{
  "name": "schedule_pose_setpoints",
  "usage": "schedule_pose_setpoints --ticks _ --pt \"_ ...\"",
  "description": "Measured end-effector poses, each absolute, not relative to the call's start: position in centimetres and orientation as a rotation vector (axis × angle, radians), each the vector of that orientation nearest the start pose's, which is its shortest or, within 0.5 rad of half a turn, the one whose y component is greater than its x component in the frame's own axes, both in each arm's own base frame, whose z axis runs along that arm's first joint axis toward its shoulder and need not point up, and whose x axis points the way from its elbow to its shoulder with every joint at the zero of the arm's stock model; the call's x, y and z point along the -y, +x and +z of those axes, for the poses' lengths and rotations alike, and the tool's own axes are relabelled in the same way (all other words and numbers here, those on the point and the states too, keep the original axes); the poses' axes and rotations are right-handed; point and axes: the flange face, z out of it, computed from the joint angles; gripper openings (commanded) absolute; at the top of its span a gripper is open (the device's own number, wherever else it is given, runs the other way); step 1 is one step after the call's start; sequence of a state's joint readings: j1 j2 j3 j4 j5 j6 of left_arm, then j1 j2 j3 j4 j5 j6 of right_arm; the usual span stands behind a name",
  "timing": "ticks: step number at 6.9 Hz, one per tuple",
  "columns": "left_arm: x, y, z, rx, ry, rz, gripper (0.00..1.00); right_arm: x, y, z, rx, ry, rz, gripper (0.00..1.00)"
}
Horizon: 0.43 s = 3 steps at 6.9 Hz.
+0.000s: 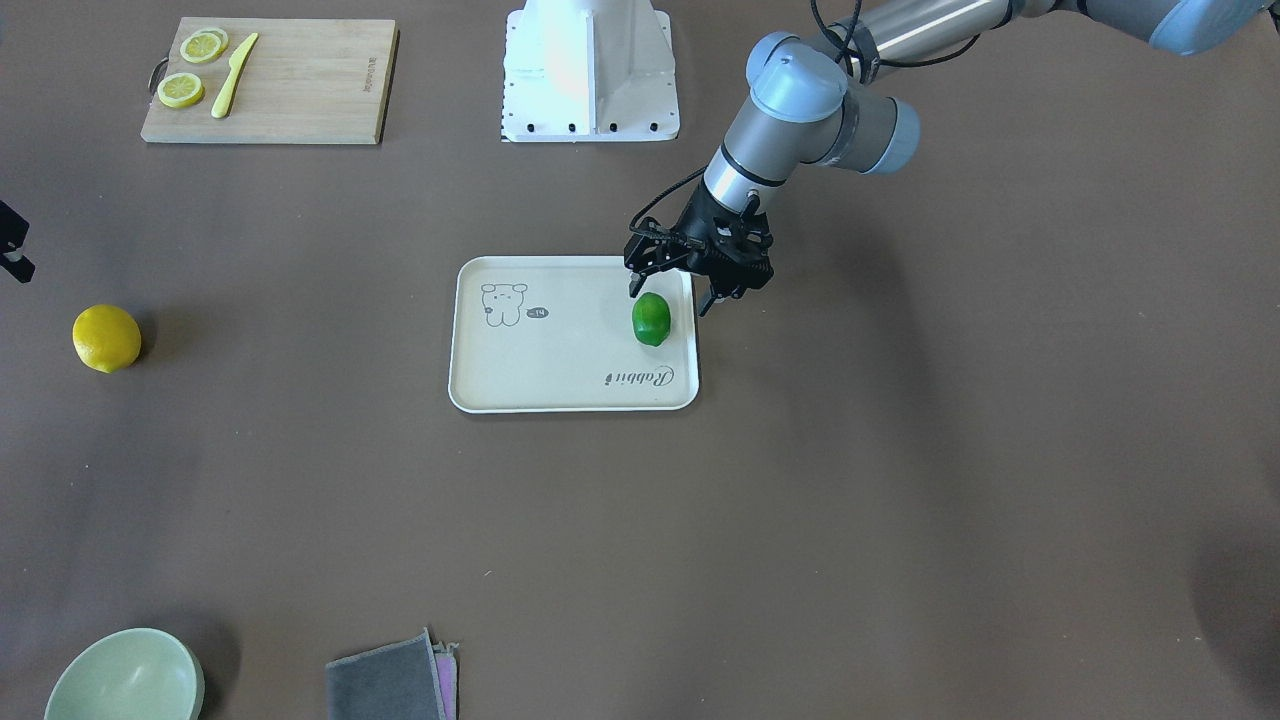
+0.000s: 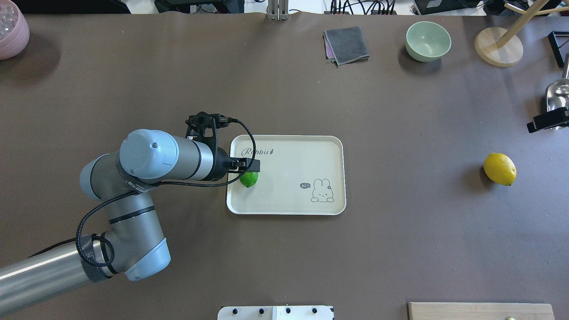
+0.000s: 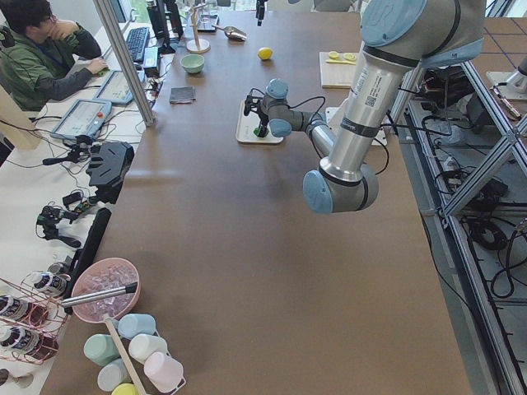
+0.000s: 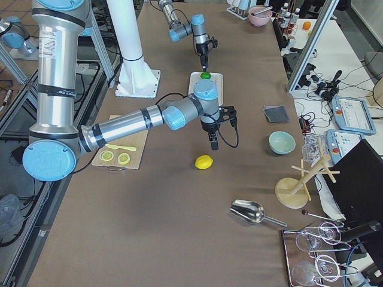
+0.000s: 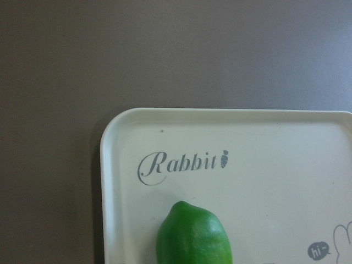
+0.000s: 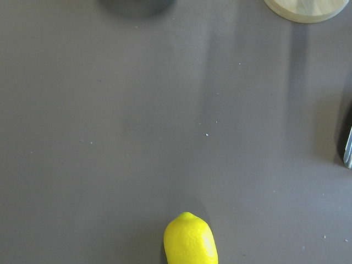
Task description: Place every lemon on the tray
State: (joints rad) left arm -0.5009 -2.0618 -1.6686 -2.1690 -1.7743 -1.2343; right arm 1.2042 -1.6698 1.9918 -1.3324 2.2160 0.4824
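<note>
The glossy green lemon (image 1: 651, 319) lies on the cream tray (image 1: 560, 365), near its edge on the robot's left. It also shows in the overhead view (image 2: 249, 178) and the left wrist view (image 5: 193, 236). My left gripper (image 1: 677, 293) is open just above and behind it, not touching it. The yellow lemon (image 1: 106, 338) lies on the bare table far to the robot's right, and also shows in the overhead view (image 2: 500, 169) and the right wrist view (image 6: 190, 242). My right gripper (image 4: 213, 142) hangs above the table near it. I cannot tell whether it is open.
A wooden cutting board (image 1: 300, 90) with lemon slices and a yellow knife lies near the robot's base. A green bowl (image 2: 428, 41), a grey cloth (image 2: 346, 44), a wooden stand (image 2: 498, 46) and a metal scoop (image 2: 558, 95) sit along the far and right edges.
</note>
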Motion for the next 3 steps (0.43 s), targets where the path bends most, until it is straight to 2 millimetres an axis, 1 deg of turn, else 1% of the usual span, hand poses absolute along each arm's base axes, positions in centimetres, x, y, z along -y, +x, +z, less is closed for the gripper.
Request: schedule_pose_setpoints --ticks 1,2,3 --pt "42.3 49.6 27.8 -1.131 0.344 0.013 0.98 45.5 -9.6 48.2 0.798 0.24 -0.076 1.0" --pt "44.7 45.6 30.7 -1.092 0.359 0.058 0.98 45.8 -9.8 49.3 0.803 0.25 -0.082 1.0" --pt "47.4 40.3 34.0 -1.054 0.369 0.107 0.98 46.1 -10.1 50.7 0.811 0.268 -0.096 1.0"
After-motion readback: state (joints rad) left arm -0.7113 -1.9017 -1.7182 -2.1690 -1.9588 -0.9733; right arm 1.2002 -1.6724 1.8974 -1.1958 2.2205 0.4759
